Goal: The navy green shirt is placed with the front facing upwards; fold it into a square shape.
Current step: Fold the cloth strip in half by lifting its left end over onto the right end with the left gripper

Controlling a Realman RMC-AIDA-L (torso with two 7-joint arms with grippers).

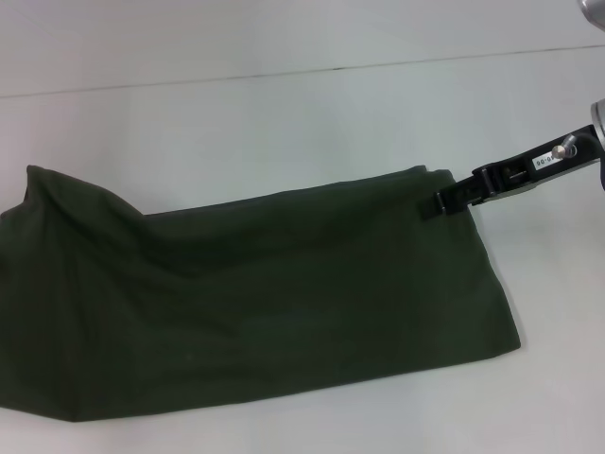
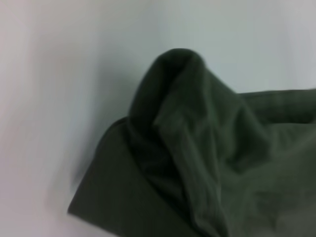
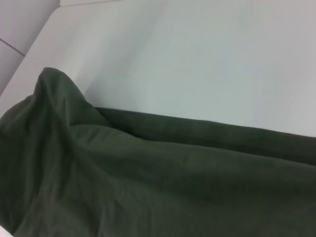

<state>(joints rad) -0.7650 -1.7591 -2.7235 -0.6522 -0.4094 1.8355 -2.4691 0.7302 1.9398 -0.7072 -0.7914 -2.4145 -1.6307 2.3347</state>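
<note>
The navy green shirt (image 1: 274,303), folded into a long plain band, lies across the white table (image 1: 284,123), its left corner peaked. The right gripper (image 1: 444,201) is part open over its far right corner.

The navy green shirt (image 2: 217,163) rises into a rounded, bunched peak of cloth above the pale worktop (image 2: 59,74), with deep folds running down from it; a flatter layer, perhaps a folded edge, lies beneath the peak.
</note>
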